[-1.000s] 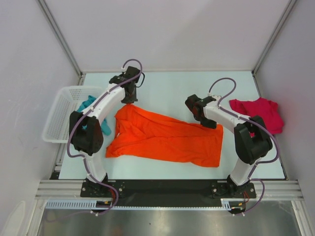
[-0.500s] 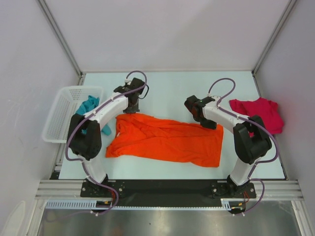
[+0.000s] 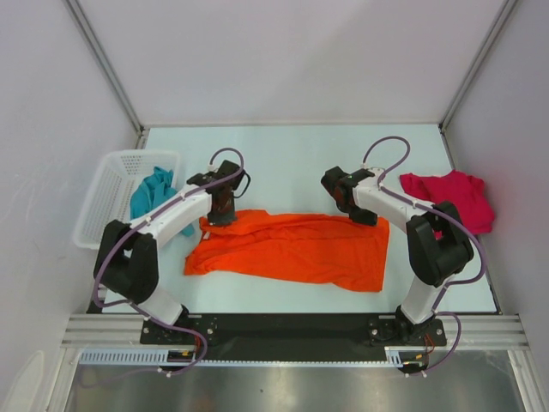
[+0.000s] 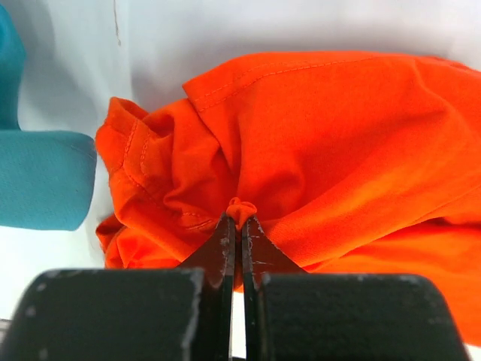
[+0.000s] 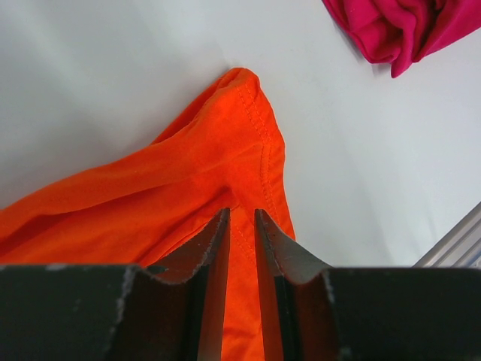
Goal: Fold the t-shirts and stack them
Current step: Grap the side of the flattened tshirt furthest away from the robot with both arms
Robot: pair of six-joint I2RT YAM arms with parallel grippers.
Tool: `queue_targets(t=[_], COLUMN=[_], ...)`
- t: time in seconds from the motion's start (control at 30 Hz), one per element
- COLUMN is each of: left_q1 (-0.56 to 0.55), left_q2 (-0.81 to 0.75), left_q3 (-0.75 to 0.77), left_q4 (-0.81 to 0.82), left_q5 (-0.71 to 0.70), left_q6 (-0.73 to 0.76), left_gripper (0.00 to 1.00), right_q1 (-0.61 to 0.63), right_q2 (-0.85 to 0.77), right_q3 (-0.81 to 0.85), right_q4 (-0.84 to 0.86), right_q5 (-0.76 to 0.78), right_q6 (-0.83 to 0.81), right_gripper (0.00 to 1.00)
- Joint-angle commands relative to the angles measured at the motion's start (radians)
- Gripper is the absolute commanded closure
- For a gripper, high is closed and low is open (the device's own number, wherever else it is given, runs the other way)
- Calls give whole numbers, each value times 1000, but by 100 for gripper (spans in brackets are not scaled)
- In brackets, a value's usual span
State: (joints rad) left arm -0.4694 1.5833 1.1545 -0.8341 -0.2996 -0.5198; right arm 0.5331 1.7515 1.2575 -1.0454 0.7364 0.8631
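Left claw pinching the orange t-shirt (image 3: 292,249) along its far edge.
We're seeing the left claw (image 4: 240,219) pressed together on a nub of cloth at the shirt's far-left corner and the right claw (image 5: 240,216) part open and empty above its far-right corner, with the shirt lying along the bench's (image 3: 300,154) near edge. The red t-shirt (image 3: 450,199) is sitting crumpled at the right edge, and the teal t-shirt (image 3: 153,190) is draping over the basket (image 3: 103,206) rim at the left edge.

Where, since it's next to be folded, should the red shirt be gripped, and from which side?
Probably the lobe jutting left from the red shirt, pinched from above on the centre side of the table. The shirt lies crumpled, that lobe sticks out on its own, and the wall stands close on its right.
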Motion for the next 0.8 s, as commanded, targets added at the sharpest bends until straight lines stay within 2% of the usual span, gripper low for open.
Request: queue_targets(t=[0.0, 0.07, 0.1, 0.13, 0.23, 0.3, 0.43, 0.53, 0.77], left_q1=[-9, -8, -8, -8, -11, -9, -11, -9, -5], left_q2=[-54, -40, -36, -31, -13, -14, -25, 26, 272], left_q3=[-10, 20, 33, 65, 111, 122, 131, 151, 227], left_q4=[-11, -16, -19, -19, -36, -51, -46, -31, 44], left_q5=[37, 37, 39, 34, 27, 22, -1, -19, -30], left_q6=[-31, -22, -16, -10, 0, -5, -11, -5, 29], left_gripper=[96, 85, 66, 57, 37, 30, 27, 26, 26], right_q1=[7, 8, 10, 10, 10, 7, 8, 13, 18], right_q2=[-7, -7, -9, -10, -18, -21, -17, -6, -15], right_q3=[2, 2, 3, 5, 5, 2, 3, 6, -3], right_q4=[-5, -8, -7, -8, -15, -16, -15, -10, -19], right_q5=[24, 23, 21, 23, 29, 31, 31, 24, 34], right_q6=[13, 14, 14, 13, 14, 14, 11, 11, 19], right_gripper=[75, 75, 75, 75, 75, 75, 75, 75, 75])
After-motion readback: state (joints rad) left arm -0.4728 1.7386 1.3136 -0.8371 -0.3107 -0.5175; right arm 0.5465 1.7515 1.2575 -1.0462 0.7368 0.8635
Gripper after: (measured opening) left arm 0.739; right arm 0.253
